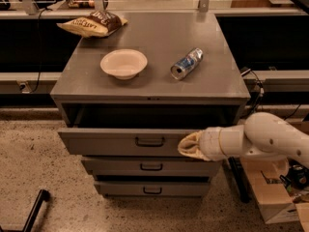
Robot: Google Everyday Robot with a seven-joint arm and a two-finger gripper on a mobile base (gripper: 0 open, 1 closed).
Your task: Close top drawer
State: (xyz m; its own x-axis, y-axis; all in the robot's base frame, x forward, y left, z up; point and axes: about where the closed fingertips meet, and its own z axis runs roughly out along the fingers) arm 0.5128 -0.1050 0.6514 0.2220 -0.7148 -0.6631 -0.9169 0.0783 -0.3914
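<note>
The top drawer (111,142) of the grey metal cabinet stands partly open, its flat front carrying a small black bail handle (149,141) at its centre. My gripper (186,145), on a white arm coming in from the right, presses against the right part of the drawer front. Its tan-covered tip touches the front just right of the handle. The drawer's inside is dark and I cannot see any contents.
Two shallower drawers (151,166) sit below, slightly stepped out. On the cabinet top lie a white bowl (123,63), a tipped can (186,64) and a chip bag (91,23). A cardboard box (277,192) stands on the floor at right. A black bar (34,210) is at lower left.
</note>
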